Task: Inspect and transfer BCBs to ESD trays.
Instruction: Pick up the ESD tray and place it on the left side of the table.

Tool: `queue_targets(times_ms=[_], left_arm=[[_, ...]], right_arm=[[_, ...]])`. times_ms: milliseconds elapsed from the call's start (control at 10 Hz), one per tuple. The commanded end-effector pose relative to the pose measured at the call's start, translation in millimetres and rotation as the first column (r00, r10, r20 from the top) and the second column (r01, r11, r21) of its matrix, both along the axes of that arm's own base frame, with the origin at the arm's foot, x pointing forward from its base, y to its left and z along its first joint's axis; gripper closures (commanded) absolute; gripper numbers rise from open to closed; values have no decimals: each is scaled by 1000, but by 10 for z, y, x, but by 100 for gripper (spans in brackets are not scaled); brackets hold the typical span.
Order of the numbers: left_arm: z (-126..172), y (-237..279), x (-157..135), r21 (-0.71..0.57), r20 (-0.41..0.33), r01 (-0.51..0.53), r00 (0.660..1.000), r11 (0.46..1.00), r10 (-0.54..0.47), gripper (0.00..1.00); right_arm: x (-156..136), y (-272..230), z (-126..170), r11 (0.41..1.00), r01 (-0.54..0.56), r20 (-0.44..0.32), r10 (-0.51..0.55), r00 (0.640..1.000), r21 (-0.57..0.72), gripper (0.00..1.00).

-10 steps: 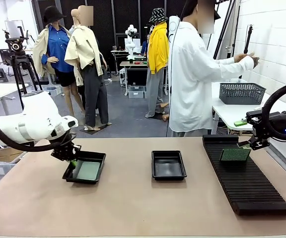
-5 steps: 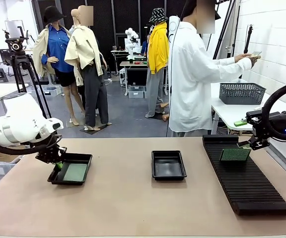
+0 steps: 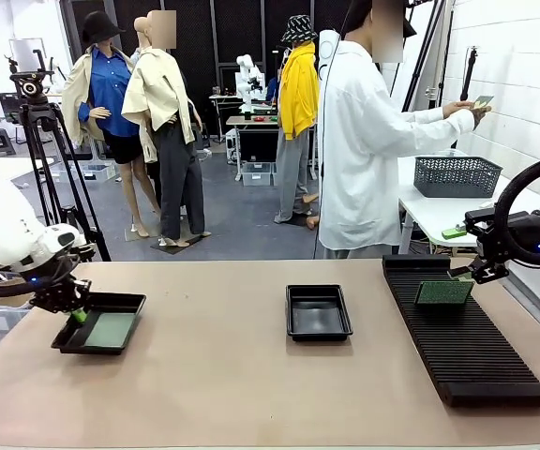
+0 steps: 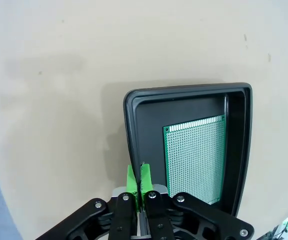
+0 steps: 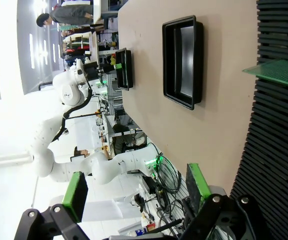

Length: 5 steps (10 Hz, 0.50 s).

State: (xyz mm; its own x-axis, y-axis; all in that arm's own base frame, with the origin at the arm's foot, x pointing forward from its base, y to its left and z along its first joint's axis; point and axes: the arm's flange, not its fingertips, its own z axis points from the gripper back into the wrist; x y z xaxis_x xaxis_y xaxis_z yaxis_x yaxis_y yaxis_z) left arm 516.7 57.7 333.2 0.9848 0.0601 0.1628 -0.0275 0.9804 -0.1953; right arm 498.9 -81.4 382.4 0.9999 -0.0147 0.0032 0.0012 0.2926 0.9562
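Front view: left gripper (image 3: 71, 307) clenched on the rim of the left tray (image 3: 127, 302), near the left end of the table (image 3: 232, 384), with one green board (image 3: 111, 329) flat inside. Probable hazard: a pinch on a thin flared rim may slip or tilt the tray, sliding the board out or carrying the tray over the table end. Middle tray (image 3: 319, 311) sits empty. Right gripper (image 3: 481, 272) hangs just beside a second board (image 3: 443, 292) propped on the ribbed rack (image 3: 467, 356), where a careless approach could knock it flat. A person (image 3: 364, 141) beyond the table holds up a small item (image 3: 482, 100), too small to identify.

Left wrist view: what the front camera hides. Both pads (image 4: 130, 177) are shut on the rim wall alone, and the board lies against the opposite side of the tray, clear of the fingers.

Right wrist view: jaws released, pads (image 5: 75, 194) wide apart with nothing between them. The second board, seen edge-on, juts from the rack ahead of the fingers. The middle tray's floor is bare.
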Motion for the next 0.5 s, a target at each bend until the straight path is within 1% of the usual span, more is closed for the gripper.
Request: queue_targets(times_ms=[0, 200, 400], left_arm=[[16, 201, -93, -42, 0, 59, 998, 997, -59, 100], [-18, 440, -142, -43, -10, 77, 997, 996, -78, 100], [-48, 680, -175, -54, -18, 57, 998, 997, -58, 100]], right_arm=[[-5, 23, 13, 1000, 8, -7, -8, 1000, -15, 0], [-5, 23, 13, 1000, 8, -7, -8, 1000, -15, 0], [-5, 23, 13, 1000, 8, -7, -8, 1000, -15, 0]])
